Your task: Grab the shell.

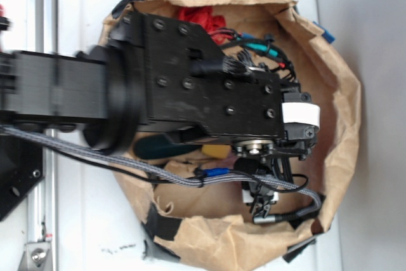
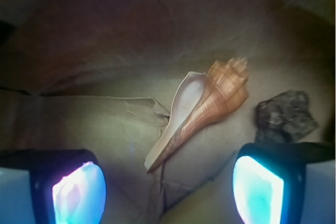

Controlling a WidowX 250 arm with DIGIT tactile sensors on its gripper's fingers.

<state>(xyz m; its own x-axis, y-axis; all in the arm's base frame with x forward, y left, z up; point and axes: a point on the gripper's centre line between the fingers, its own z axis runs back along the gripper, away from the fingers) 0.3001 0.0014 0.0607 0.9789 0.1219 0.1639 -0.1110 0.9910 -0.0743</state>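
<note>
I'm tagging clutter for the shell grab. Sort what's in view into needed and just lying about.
Needed:
- tan-orange spindle-shaped conch shell, pale opening up
- black gripper, open, shell ahead of its glowing fingertips

Lying about:
- lumpy grey-brown rock, beside the shell
- red crumpled item
- dark teal object
- brown paper lining

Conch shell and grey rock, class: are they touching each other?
Apart. The wrist view shows a strip of brown paper between the conch shell and the grey rock beside it.

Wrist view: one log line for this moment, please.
phase: approach | hand: open, above paper floor | shell: lying free ahead between fingers, unheld | rock: right of shell, apart | grasp: not yet
</note>
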